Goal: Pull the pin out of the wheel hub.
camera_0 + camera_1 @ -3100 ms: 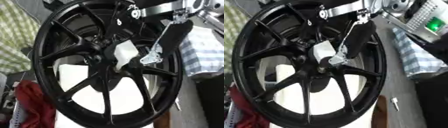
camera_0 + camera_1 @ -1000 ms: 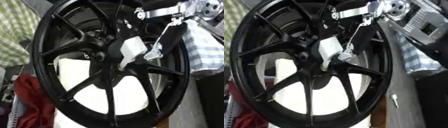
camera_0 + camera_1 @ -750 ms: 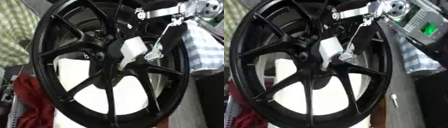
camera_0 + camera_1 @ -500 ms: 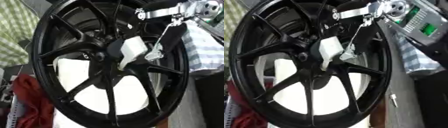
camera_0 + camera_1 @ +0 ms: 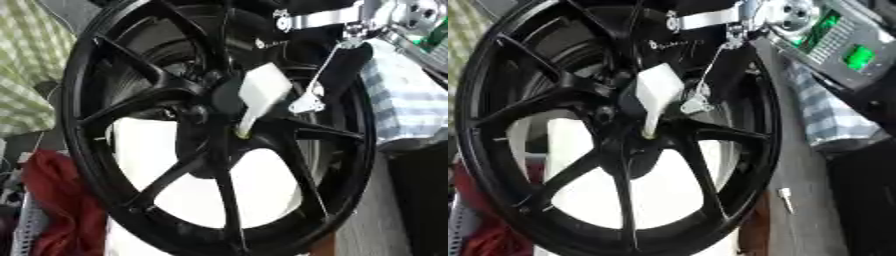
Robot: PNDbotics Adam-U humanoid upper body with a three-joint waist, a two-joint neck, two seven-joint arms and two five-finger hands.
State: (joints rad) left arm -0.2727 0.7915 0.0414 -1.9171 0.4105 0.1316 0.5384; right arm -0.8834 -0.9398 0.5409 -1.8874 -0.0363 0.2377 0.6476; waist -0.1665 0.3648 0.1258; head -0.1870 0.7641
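A large black spoked wheel [image 5: 140, 102] lies flat and fills both views. At its hub [image 5: 199, 114] sits a white blocky piece [image 5: 262, 89] that tapers down to a thin pale tip [image 5: 241, 131] resting against the hub centre. My right hand [image 5: 346, 67], black with silver links, reaches in from the upper right and lies right over this white piece. Whether the white piece is the pin or a part of the hand I cannot tell, since black hand and black wheel merge. My left hand shows in neither view.
A white stand [image 5: 258, 192] shows behind the spokes. A red cloth [image 5: 57, 200] lies at the lower left, a green checked cloth [image 5: 31, 75] at the left, a blue checked cloth [image 5: 402, 100] at the right. A small silver pin-like thing [image 5: 785, 199] lies on the grey surface.
The whole picture has shifted a little, so the camera moved. The right hand and the white piece stay at the hub, though the hand has moved a little relative to the wheel.
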